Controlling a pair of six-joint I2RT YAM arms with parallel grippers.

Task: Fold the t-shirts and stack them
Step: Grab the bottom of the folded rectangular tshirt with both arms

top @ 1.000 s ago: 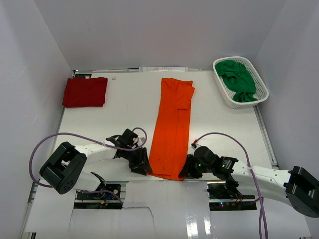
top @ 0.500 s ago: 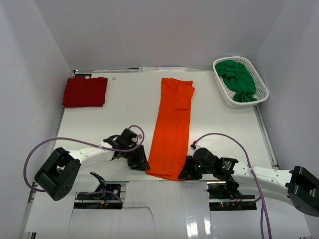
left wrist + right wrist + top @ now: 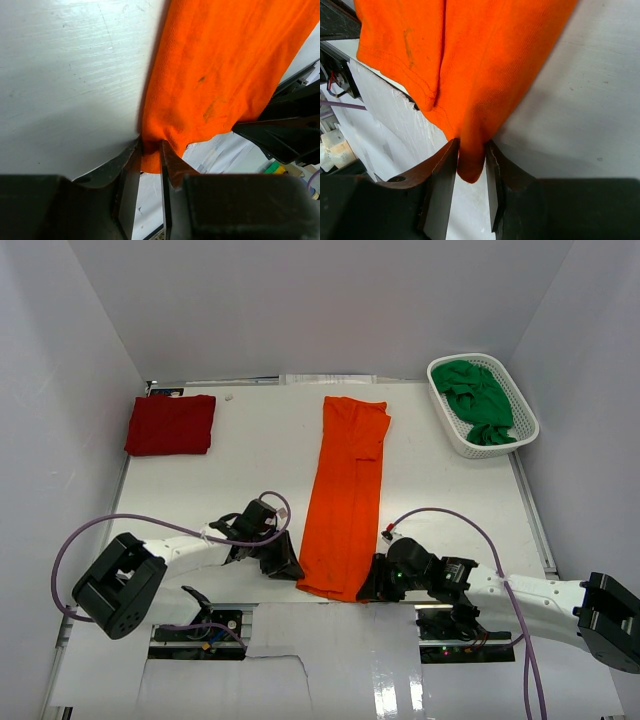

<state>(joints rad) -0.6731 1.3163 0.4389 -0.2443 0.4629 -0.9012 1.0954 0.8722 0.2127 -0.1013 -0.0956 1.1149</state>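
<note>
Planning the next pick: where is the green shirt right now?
In the top view, the green shirt lies crumpled inside the white basket at the far right corner of the table, to the right of the long orange shirt.

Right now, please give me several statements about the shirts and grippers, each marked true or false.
1. The orange t-shirt lies as a long strip on the table. True.
2. The dark red t-shirt is in the basket. False: it lies folded at the table's far left corner.
3. The left gripper and the right gripper both pinch the orange t-shirt's near edge. True.
4. The green t-shirt lies flat on the table. False: it sits crumpled in the basket.
</note>
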